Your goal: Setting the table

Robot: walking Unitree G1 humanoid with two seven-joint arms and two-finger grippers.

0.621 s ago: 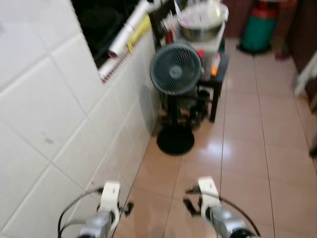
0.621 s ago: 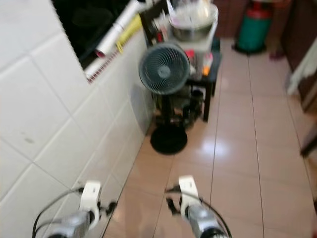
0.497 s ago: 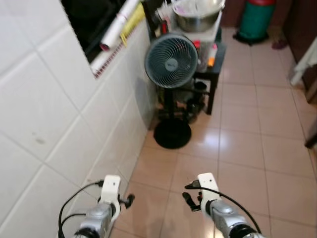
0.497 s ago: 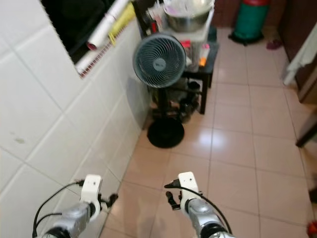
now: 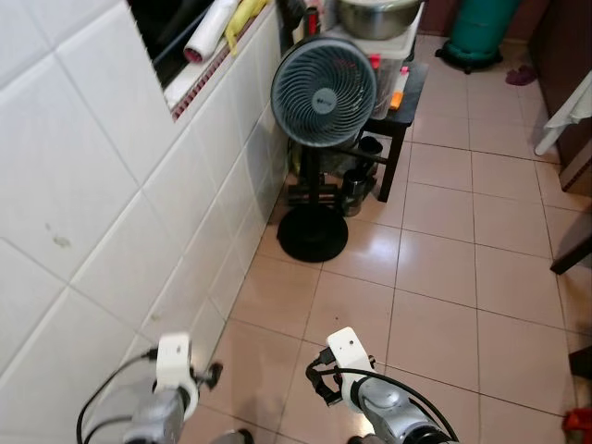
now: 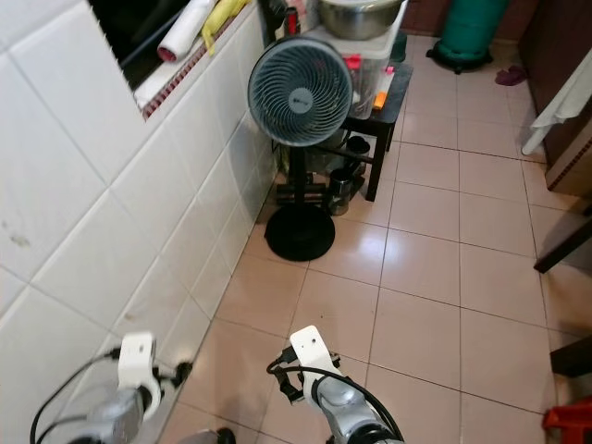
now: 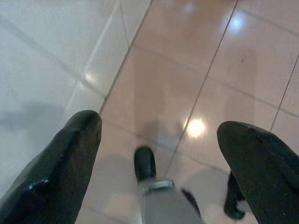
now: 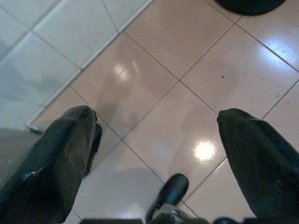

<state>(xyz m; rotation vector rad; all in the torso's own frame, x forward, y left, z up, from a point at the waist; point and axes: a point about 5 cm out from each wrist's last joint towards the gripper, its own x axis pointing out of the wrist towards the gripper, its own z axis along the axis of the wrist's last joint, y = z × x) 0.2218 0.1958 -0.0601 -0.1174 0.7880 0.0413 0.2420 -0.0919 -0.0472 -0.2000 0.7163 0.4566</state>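
While both end effectors gape, fan (image 5: 324, 91) uncropped

I see glossy salmon-pink square floor tiles (image 5: 444, 277) with thin dark grout, a white tiled wall (image 5: 102, 194), a grey-blue round standing fan (image 5: 324, 91) on its black base, and a green cylinder (image 5: 476, 32).

Silver arms (image 5: 384, 407) — black cables, white caps

A tiled wall (image 5: 102, 176) stood on the left. A fan (image 5: 324, 92) stood on the floor (image 5: 462, 277) just beside the wall. A small table (image 5: 400, 102) stood behind the fan, with a big bowl (image 5: 375, 17) on top.
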